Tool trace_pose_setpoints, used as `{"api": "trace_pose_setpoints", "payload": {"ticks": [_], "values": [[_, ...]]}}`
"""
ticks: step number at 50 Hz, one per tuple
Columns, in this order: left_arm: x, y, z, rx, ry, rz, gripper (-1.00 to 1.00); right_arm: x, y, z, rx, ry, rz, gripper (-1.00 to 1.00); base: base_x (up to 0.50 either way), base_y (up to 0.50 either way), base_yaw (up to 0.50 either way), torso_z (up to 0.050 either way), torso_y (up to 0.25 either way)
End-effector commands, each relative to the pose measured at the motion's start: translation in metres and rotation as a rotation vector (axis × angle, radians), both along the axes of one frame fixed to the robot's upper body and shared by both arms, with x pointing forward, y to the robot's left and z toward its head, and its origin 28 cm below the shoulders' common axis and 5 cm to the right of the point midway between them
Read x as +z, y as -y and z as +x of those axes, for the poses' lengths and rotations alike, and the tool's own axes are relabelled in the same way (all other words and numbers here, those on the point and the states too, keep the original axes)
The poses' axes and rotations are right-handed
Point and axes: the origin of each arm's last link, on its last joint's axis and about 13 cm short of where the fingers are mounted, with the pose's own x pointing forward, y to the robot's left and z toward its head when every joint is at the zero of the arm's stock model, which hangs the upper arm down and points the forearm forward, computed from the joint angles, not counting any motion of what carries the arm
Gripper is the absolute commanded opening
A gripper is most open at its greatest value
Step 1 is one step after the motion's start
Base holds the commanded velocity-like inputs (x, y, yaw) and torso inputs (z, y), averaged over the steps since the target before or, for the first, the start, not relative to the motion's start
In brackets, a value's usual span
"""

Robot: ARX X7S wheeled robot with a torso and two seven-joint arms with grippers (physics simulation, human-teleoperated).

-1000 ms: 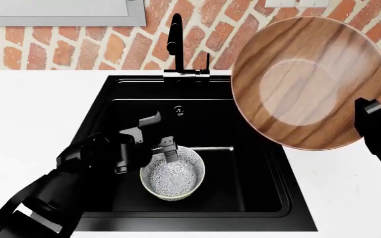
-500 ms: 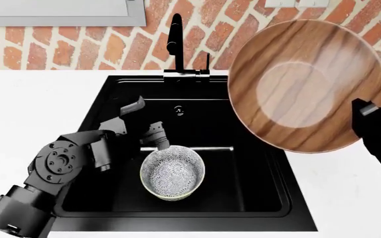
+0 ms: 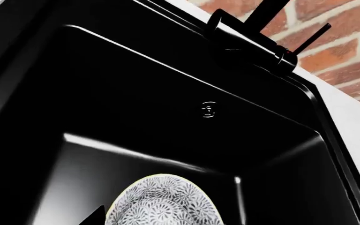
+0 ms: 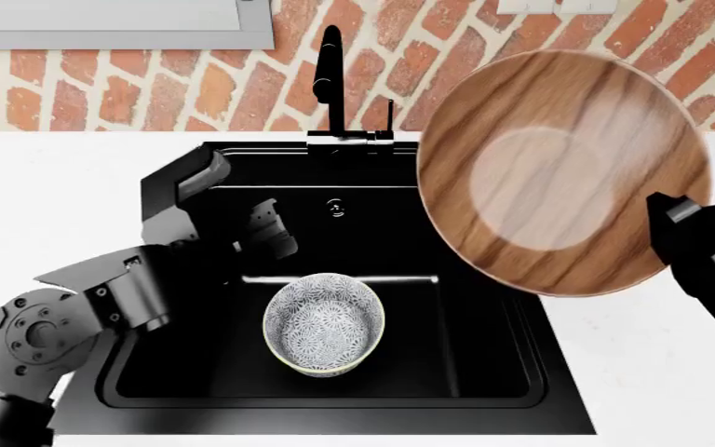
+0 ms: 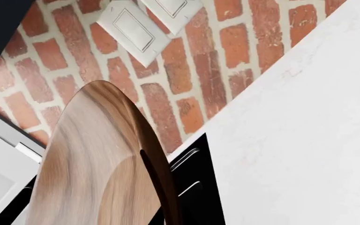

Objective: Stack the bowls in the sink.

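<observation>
Matte black rectangular sink (image 4: 482,363) holds one small white floral-patterned bowl (image 4: 323,323), upright on the basin floor. Left gripper (image 4: 236,207) hangs above the basin, fingers apart, empty. Right gripper (image 4: 687,228) clamps the wide brown wood-grain bowl (image 4: 562,172) by its rim, tilted, raised over the sink's right edge.

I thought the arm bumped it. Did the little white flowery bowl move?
No. The white bowl sits at the same spot in the sink, just below the overflow hole; only the left gripper backed away.
</observation>
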Motion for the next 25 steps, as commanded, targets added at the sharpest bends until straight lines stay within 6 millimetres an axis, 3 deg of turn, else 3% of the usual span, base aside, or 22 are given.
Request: {"api": "trace_pose_setpoints", "payload": {"ticks": [1,25], "values": [[0.013,-0.006,-0.019,0.014,0.077,-0.066,1.00,0.003,0.000,-0.001,0.051,-0.007,0.027,-1.00,0.00,0.00,0.00,0.000,0.000],[0.030,-0.021,-0.068,0.071,0.228,-0.241,1.00,0.003,0.002,-0.003,0.105,-0.075,-0.055,-1.00,0.00,0.00,0.00,0.000,0.000]]}}
